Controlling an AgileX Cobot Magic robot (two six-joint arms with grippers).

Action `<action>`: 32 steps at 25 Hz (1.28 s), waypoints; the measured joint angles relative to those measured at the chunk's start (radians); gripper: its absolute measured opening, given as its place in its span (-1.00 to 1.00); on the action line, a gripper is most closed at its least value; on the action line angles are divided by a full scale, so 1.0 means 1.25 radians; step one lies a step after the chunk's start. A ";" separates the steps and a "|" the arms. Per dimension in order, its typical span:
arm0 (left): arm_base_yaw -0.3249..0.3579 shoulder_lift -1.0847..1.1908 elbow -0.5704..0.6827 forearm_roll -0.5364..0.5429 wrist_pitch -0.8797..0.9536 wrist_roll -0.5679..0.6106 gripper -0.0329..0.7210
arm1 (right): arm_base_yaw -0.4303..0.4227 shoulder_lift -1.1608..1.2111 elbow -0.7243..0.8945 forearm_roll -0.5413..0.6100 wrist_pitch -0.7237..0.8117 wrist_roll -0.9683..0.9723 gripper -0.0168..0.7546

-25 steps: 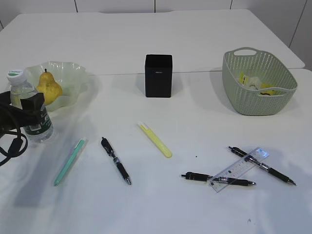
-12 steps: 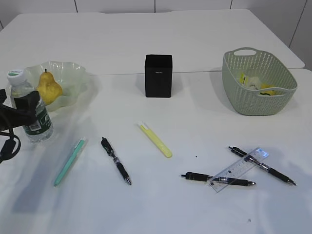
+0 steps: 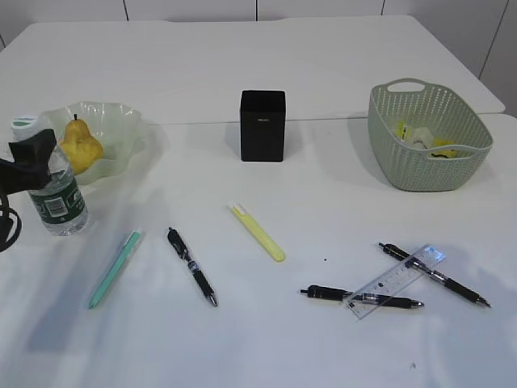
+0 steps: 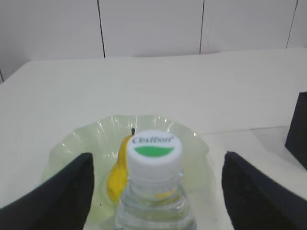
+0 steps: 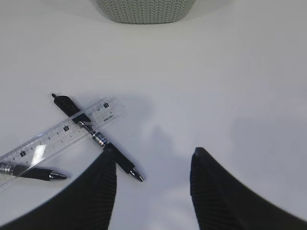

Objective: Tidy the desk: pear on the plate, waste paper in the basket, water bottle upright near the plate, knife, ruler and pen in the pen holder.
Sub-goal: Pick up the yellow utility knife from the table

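Observation:
The water bottle (image 3: 55, 194) stands upright on the desk (image 3: 323, 202), just in front of the plate (image 3: 121, 113). The pear (image 3: 81, 145) lies on that plate. My left gripper (image 4: 156, 158) is open at the level of the bottle's cap (image 4: 153, 153), with both fingers well clear of it. The waste paper (image 3: 416, 136) lies in the basket (image 3: 420, 166). The ruler (image 3: 396, 280) rests across two black pens (image 3: 359, 297). My right gripper (image 5: 153, 155) hovers open and empty beside the ruler (image 5: 62, 129). A yellow knife (image 3: 258, 232) lies in front of the pen holder (image 3: 262, 125).
A teal pen (image 3: 115, 268) and another black pen (image 3: 191, 266) lie at the front left. A seam between two tabletops runs behind the pen holder. The right arm does not show in the exterior view.
My left gripper has risen from the bottle's body to cap height and drawn back to the left. The bottle stays standing. Nothing else has moved.

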 joint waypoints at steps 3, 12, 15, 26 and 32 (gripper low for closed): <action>0.000 -0.045 0.000 -0.011 0.027 0.000 0.66 | 0.000 0.000 0.000 0.000 0.000 0.000 0.09; 0.000 -0.133 0.005 -0.023 0.116 0.059 0.66 | 0.000 0.000 0.000 0.000 0.000 0.000 0.09; 0.000 -0.196 0.005 -0.025 0.189 0.059 0.66 | 0.000 0.000 0.000 0.000 0.000 0.000 0.09; 0.000 -0.515 -0.031 0.004 0.642 0.061 0.66 | 0.000 0.000 0.000 0.000 0.003 0.000 0.09; 0.000 -0.608 -0.140 0.006 0.985 0.061 0.66 | 0.000 0.000 0.000 0.000 0.030 0.000 0.09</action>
